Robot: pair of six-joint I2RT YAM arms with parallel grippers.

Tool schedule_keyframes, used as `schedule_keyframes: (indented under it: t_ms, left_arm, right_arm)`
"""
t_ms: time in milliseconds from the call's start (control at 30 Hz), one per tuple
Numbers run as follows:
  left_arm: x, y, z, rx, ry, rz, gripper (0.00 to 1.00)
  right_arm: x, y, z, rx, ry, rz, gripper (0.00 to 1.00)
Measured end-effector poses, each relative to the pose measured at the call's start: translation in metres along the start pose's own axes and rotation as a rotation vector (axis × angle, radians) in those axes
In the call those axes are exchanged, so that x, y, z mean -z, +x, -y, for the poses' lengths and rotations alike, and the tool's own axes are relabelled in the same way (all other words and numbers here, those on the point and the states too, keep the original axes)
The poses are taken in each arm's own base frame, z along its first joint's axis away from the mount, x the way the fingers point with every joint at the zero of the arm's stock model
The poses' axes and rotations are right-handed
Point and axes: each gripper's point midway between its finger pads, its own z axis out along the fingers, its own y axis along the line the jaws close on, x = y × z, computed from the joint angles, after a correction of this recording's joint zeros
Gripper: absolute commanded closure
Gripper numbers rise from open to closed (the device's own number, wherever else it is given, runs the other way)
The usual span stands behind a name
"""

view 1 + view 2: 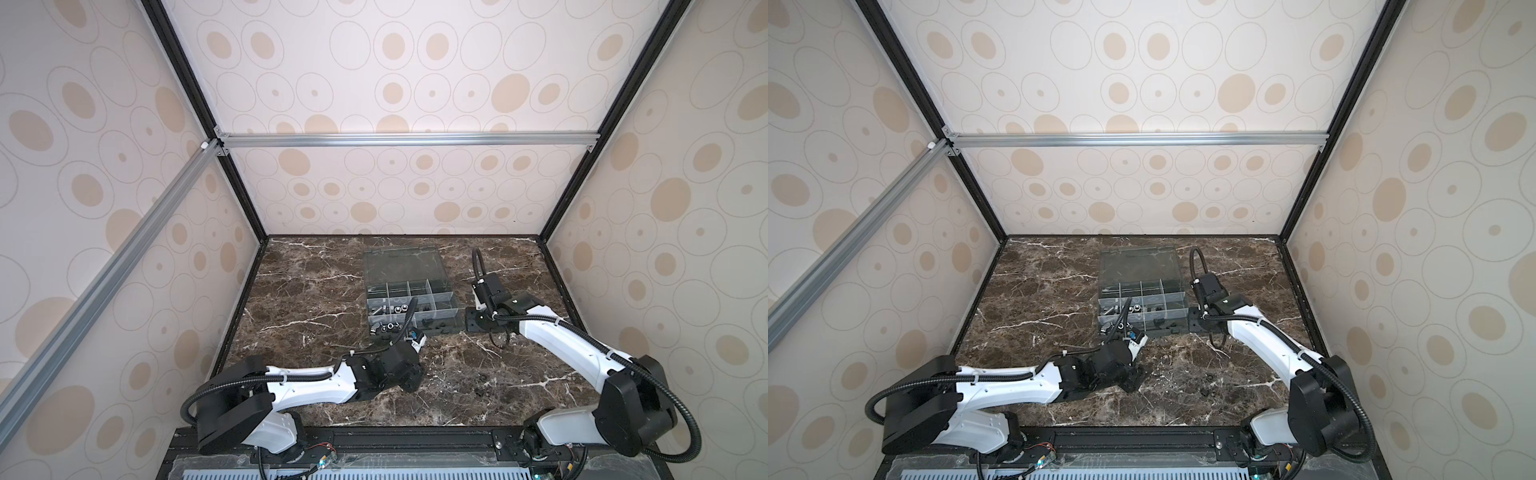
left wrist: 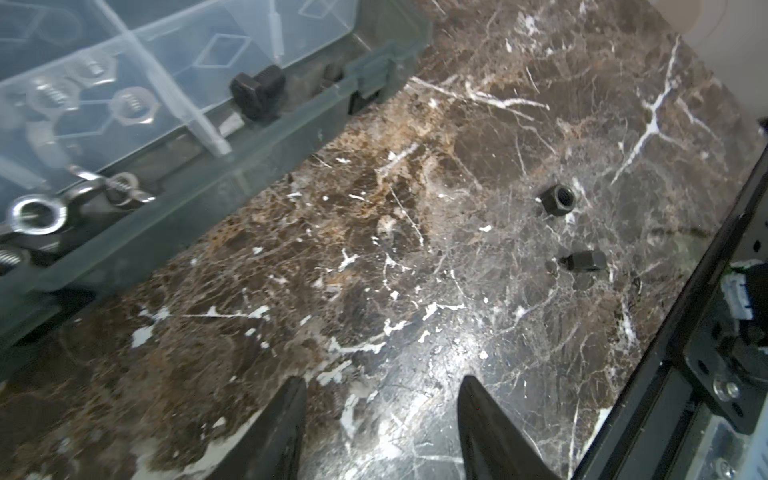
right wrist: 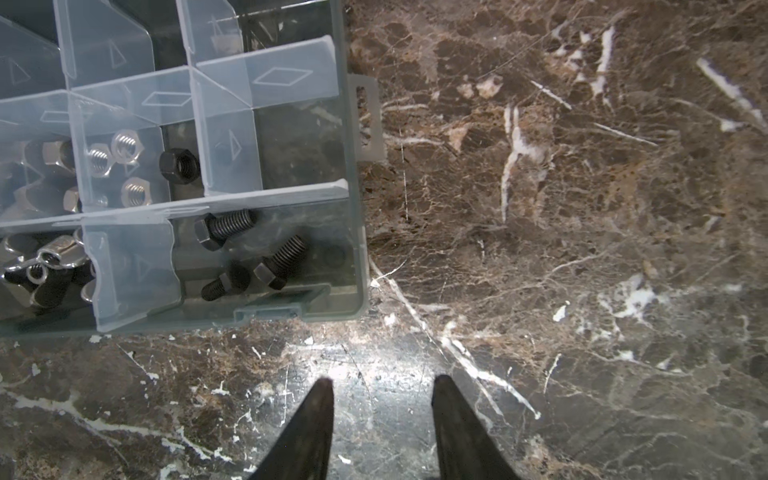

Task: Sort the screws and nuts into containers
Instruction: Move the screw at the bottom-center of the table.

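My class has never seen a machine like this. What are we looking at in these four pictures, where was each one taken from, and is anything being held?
The machine is two robot arms, the left arm and the right arm, over a marble table. Two pictures look down from above; two come from cameras on the wrists. A divided plastic box holds black screws and silver nuts. A black nut and another small black piece lie loose. The left claw and right claw are open and hold nothing.
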Motion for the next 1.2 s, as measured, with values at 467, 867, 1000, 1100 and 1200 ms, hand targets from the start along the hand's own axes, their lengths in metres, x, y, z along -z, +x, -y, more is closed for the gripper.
schedule_keyframes:
  t_ms: [467,867,1000,1100,1200]
  left_arm:
    - [-0.048,0.01,0.054,-0.166,0.069,-0.105,0.42]
    - [-0.068,0.013,0.075,-0.231,0.111,-0.146,0.41]
    - [-0.07,0.015,0.08,-0.245,0.124,-0.154,0.41]
    - [-0.075,0.016,0.083,-0.256,0.128,-0.161,0.41]
    - [-0.08,0.014,0.088,-0.267,0.133,-0.164,0.41]
  right_arm:
    - [-0.003,0.022,0.027,-0.065,0.033,-0.016,0.57]
    - [0.0,0.031,0.045,-0.126,0.049,-0.003,0.56]
    - [0.003,0.032,0.048,-0.142,0.049,0.004,0.55]
    - [0.008,0.032,0.05,-0.151,0.045,0.022,0.55]
    - [0.011,0.035,0.053,-0.161,0.046,0.032,0.55]
